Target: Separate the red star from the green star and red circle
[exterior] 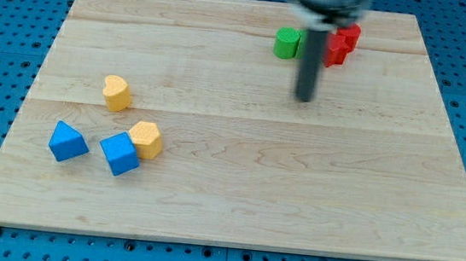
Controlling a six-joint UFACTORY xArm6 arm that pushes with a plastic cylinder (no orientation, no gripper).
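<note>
A green block (288,42), its shape unclear, sits near the view's top, right of centre. Two red blocks lie just to its right: one (336,49) partly hidden behind my rod, another (350,35) touching it above and to the right. I cannot tell which red block is the star and which the circle. My rod comes down from the top between the green block and the red ones. My tip (305,97) is moving over the board below this group, apart from all three blocks.
A yellow heart-like block (117,92) lies at the left. Below it are a blue triangular block (68,141), a blue cube (119,154) and a yellow hexagonal block (146,138) touching the cube. The wooden board (236,191) lies on a blue pegboard.
</note>
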